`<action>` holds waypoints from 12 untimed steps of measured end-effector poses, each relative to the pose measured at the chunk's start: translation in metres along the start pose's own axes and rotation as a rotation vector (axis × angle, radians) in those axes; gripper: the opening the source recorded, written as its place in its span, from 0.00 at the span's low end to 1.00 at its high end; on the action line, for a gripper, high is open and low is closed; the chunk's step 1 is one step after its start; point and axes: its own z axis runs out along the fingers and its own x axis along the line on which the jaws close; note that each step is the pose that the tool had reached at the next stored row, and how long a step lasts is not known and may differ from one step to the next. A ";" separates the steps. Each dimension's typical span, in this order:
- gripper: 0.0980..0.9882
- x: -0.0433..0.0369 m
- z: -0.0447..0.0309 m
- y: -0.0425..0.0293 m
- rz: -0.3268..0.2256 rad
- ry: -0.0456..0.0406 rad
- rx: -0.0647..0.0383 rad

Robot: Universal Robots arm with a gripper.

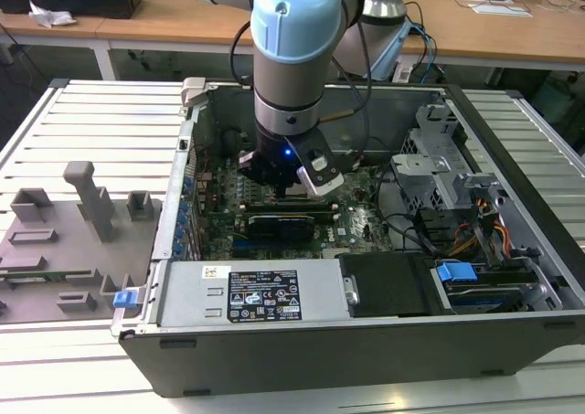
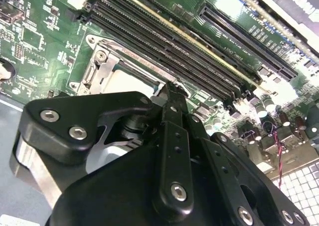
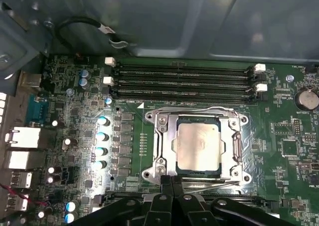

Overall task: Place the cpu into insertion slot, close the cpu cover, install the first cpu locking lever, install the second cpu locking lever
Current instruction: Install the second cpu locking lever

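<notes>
silvery-grey metal of the cpu (image 3: 198,146) shows through the window of the cpu cover (image 3: 164,136), which lies flat over the insertion slot (image 3: 182,120), so the chip is seated and the frame looks closed over it. in the first wrist view the gripper (image 3: 172,180) has its two black fingertips pressed together, nothing held between them, and they stand at the socket's near edge, just beside a thin wire locking lever (image 3: 212,186) that runs along that edge. the lever's long axis is parallel to the memory slots (image 3: 184,81) on the far side of the socket. so the chip lies directly ahead of the tool, very close. room is tight: the memory slots border one side, capacitors (image 3: 102,136) another, and in the exterior view the case wall (image 1: 274,336) surrounds the motherboard (image 1: 361,227).
</notes>
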 end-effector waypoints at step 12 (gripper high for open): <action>0.01 0.0091 -0.0015 -0.0130 -0.002 -0.0005 -0.031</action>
